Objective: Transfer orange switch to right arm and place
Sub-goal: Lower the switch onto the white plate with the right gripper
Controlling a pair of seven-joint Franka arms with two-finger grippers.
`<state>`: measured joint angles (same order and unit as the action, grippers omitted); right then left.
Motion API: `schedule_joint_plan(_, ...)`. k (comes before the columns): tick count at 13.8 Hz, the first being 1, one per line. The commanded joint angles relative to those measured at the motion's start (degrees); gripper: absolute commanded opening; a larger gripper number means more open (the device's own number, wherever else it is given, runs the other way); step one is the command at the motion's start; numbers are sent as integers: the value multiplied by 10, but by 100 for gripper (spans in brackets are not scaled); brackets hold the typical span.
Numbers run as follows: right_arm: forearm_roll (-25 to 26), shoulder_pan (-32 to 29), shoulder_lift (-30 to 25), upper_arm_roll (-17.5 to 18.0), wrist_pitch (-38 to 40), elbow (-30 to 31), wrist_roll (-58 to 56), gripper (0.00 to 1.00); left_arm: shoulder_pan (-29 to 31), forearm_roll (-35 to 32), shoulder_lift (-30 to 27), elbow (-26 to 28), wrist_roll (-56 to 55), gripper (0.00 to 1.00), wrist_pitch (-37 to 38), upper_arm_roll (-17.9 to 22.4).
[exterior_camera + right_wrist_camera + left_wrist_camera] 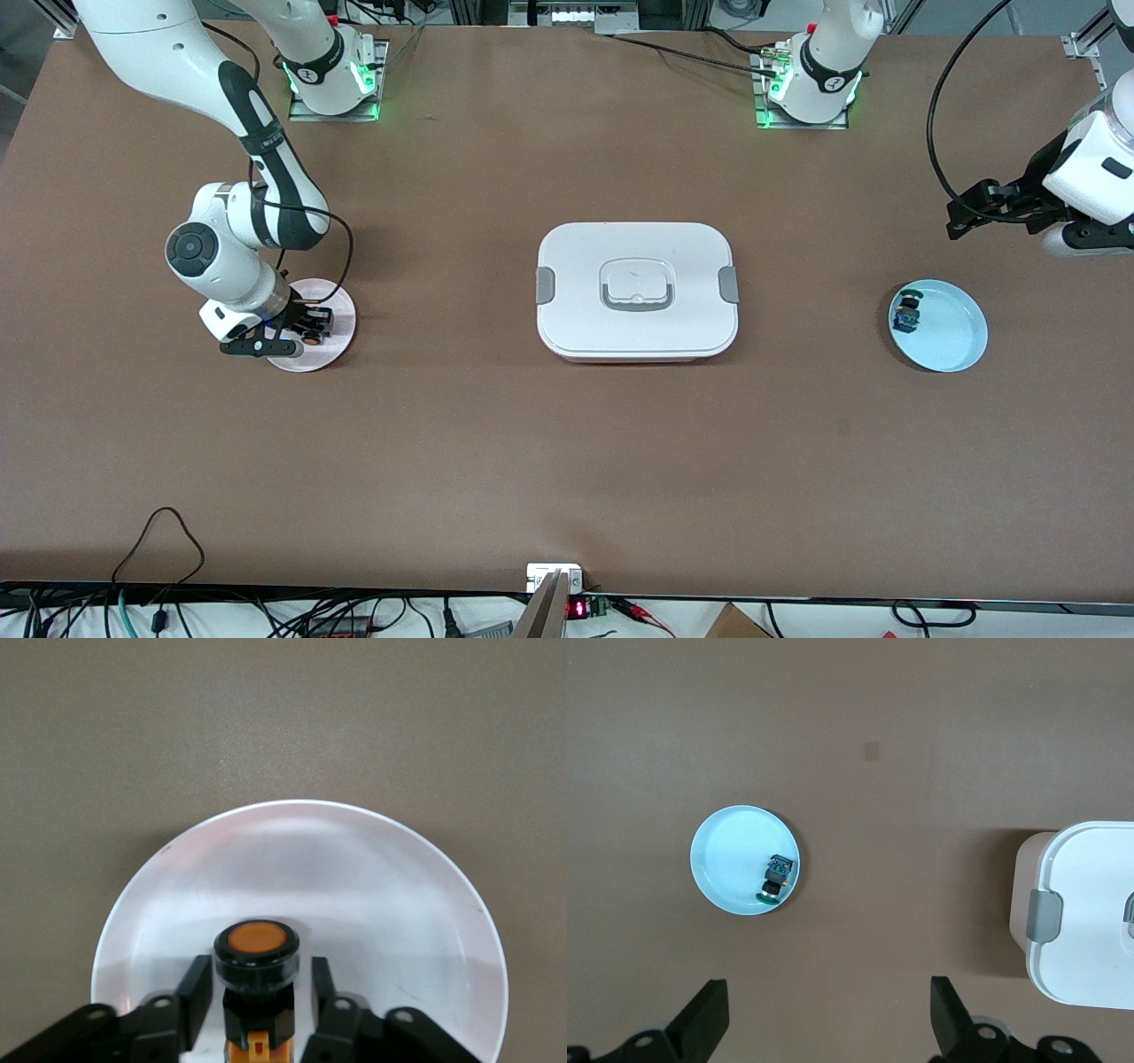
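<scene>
The orange switch (257, 948), a black body with an orange cap, stands upright on the pale pink plate (372, 877) toward the right arm's end of the table. My right gripper (257, 979) is low over that plate (341, 312), open, one finger on each side of the switch (312, 335) with a narrow gap on both sides. My left gripper (828, 992) hangs open and empty in the air near the left arm's end (961, 217), above bare table beside the light blue plate.
A light blue plate (952, 341) holds a small switch with a green-blue top (906, 310). A white lidded box (636, 288) with grey clips stands at the table's middle. Cables run along the table's edge nearest the front camera.
</scene>
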<state>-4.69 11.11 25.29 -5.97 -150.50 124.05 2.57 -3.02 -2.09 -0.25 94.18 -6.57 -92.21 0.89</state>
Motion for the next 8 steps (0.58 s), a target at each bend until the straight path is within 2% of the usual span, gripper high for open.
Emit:
schedule_joint_plan(1, 4, 0, -20, 2, 0, 0, -2, 79, -3, 0, 9, -19, -8, 100, 13, 1)
schedule_joint_plan(5, 4, 0, -81, 1, 79, -13, -12, 86, -3, 0, 9, -19, -7, 100, 13, 1)
schedule_joint_plan(6, 4, 1, -102, 1, 103, -17, -16, 94, -3, 0, 9, -19, -8, 100, 12, 1)
schedule_joint_plan(8, 4, 1, -147, 0, 184, -41, -19, 99, -2, 0, 9, -19, -7, 100, 12, 1)
